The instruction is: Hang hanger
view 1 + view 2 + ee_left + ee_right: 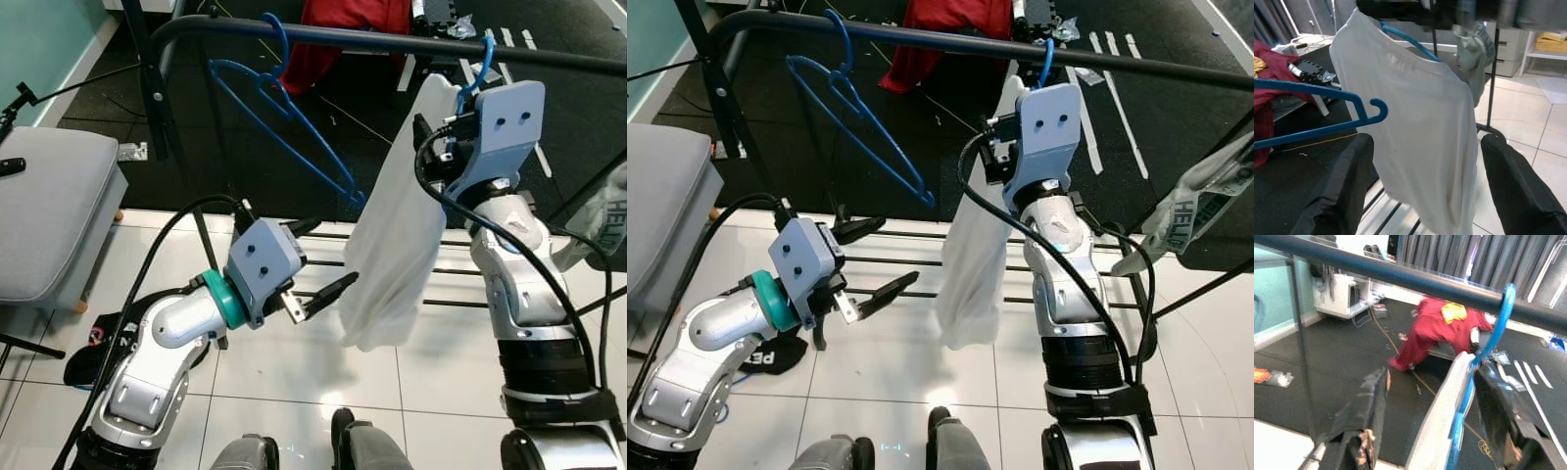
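Observation:
A black clothes rail (392,41) runs across the top. An empty blue hanger (284,113) hangs on it at the left. To the right, a white shirt (392,245) hangs on a second blue hanger whose hook (1498,328) sits over the rail. My right gripper (1432,382) is raised just under the rail, open, its fingers standing either side of that hanger's neck and the shirt's collar. My left gripper (328,257) is lower, open, pointing at the shirt's lower part and just short of the cloth.
A grey cushioned seat (49,206) stands at the left. A red garment (343,29) lies on the dark floor behind the rail. The rack's low bars (460,269) cross the white tiles. A pale garment with lettering (1205,196) hangs at the right.

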Controlling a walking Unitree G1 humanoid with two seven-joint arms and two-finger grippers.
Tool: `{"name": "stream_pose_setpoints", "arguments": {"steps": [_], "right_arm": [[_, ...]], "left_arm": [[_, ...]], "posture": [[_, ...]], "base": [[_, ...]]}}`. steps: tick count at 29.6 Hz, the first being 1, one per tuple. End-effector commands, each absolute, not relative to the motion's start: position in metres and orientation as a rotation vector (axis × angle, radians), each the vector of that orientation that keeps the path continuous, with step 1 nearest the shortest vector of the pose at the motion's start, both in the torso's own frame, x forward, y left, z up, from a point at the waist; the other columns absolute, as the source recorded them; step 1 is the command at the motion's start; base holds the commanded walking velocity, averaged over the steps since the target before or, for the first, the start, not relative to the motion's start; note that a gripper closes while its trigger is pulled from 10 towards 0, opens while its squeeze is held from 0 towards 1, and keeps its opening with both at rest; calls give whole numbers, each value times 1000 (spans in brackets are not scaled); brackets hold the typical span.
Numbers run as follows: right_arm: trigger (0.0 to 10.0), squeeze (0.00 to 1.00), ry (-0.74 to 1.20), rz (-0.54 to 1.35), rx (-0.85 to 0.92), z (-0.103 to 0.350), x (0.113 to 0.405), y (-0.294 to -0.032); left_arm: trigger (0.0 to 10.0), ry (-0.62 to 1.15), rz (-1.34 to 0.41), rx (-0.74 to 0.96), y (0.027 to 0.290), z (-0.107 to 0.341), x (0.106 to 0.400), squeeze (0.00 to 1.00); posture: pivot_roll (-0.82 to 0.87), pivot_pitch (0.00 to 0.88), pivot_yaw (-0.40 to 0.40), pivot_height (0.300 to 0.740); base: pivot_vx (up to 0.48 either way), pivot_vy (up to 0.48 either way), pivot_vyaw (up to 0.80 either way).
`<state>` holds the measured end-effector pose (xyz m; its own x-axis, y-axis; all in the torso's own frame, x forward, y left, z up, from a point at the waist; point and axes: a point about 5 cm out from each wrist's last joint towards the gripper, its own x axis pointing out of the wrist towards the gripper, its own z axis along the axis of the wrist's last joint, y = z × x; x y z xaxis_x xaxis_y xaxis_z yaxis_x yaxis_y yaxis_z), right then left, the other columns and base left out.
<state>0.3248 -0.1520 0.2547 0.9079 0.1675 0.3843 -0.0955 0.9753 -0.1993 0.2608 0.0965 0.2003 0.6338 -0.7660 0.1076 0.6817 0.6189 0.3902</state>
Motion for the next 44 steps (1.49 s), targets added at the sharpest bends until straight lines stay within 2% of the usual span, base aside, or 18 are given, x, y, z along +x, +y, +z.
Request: {"name": "stream_pose_setpoints", "arguments": {"steps": [1, 2, 5, 7, 22, 28, 33, 37, 38, 44], "right_arm": [[10000, 0, -453, 187, -154, 254, 315, -146], [10000, 0, -453, 187, -154, 254, 315, -146], [10000, 0, -490, 258, -101, 229, 288, -136], [10000, 0, -488, 274, -89, 221, 282, -135], [10000, 0, -451, 340, -79, 190, 260, -136], [10000, 0, -311, 461, -65, 157, 251, -130], [10000, 0, -84, 605, -57, 111, 240, -128], [10000, 0, 6, 603, -41, 92, 240, -131], [10000, 0, 50, 574, -37, 84, 242, -134], [10000, 0, 104, 503, -21, 69, 248, -139]], "left_arm": [[10000, -268, -838, 309, 97, 198, 258, 0], [10000, -268, -838, 309, 97, 198, 258, 0], [10000, -228, -658, 212, 113, 184, 262, 0], [10000, -220, -619, 206, 117, 181, 263, 0], [10000, -221, -509, 171, 126, 176, 261, 0], [10000, -165, -415, 121, 136, 166, 259, 0], [10000, -4, -262, 112, 151, 139, 264, 0], [10000, 102, -236, 181, 156, 119, 264, 0], [10000, 136, -241, 243, 158, 112, 263, 0], [10000, 176, -244, 296, 159, 101, 261, 0]], "posture": [[-30, 168, 32, 740], [-30, 168, 32, 740], [-33, 171, 42, 740], [-33, 171, 41, 740], [-29, 176, 37, 740], [-34, 172, 39, 740], [-26, 158, 30, 740], [-14, 146, 20, 740], [-11, 144, 17, 740], [-4, 123, -1, 740]], "base": [[0, 0, 0], [0, 0, 0], [0, 0, 0], [0, 0, 0], [0, 0, 0], [0, 0, 0], [0, 0, 0], [0, 0, 0], [0, 0, 0], [0, 0, 0]]}}
